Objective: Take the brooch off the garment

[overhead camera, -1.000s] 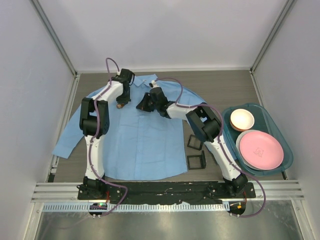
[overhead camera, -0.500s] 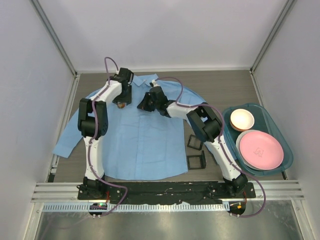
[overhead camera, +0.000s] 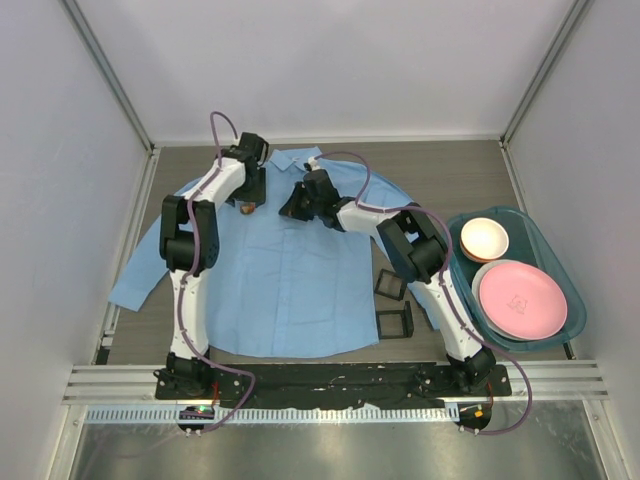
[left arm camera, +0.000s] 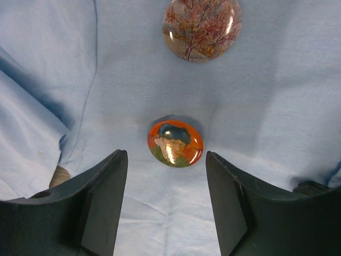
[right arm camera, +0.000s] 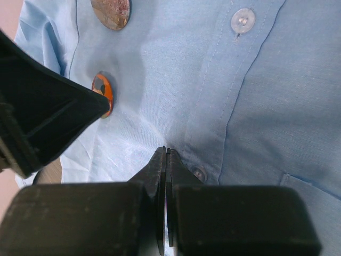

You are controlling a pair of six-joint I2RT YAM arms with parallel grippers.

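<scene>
On the grey table (overhead camera: pixel 450 170) the blue shirt (overhead camera: pixel 290 280) lies flat. Its orange brooch (left arm camera: pixel 175 143) sits between the left gripper's (left arm camera: pixel 165 160) spread jaws. The right gripper (right arm camera: pixel 166 154), clenched, touches cloth beside the brooch.

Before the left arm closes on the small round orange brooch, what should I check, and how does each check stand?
1. Left gripper open: ok, fingers apart.
2. Small round orange portrait brooch between its fingers: ok, roughly centred in the left wrist view.
3. Larger round tree-painted brooch clear of the fingers: ok, it lies beyond the fingertips.
4. Right gripper shut at the light blue shirt beside the button placket: ok. Whether it pinches cloth: cannot tell.
5. Left fingers low enough to grip the orange brooch: cannot tell.
</scene>
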